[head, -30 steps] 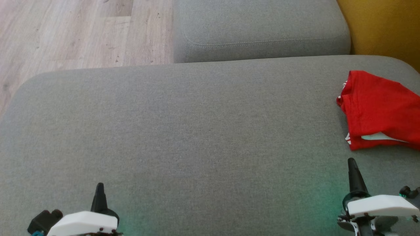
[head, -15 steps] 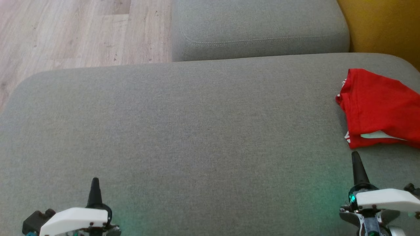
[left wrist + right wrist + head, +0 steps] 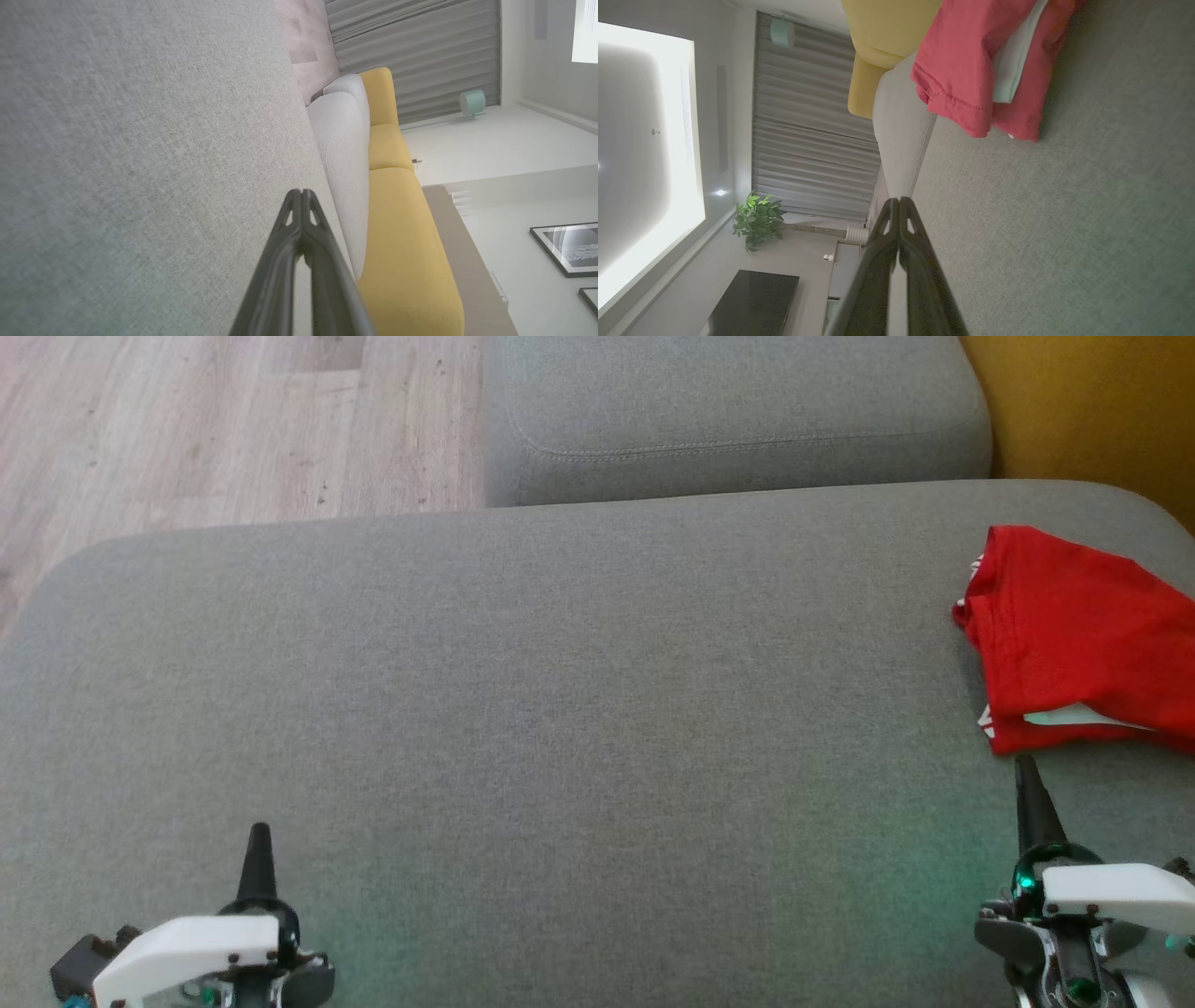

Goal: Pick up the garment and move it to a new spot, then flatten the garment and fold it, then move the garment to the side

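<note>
Red garment (image 3: 1074, 635) sits folded at the right edge of the grey cushion (image 3: 560, 709), just past my right gripper (image 3: 1026, 767); my left gripper (image 3: 258, 835) is far across it. Both jaws are shut and empty (a careless nudge could unfold the garment).

Before you lies a wide grey fabric sofa cushion (image 3: 523, 709). On it, near its right edge, you see a folded red garment (image 3: 1074, 625), lying flat with a pale layer showing at its near fold.
</note>
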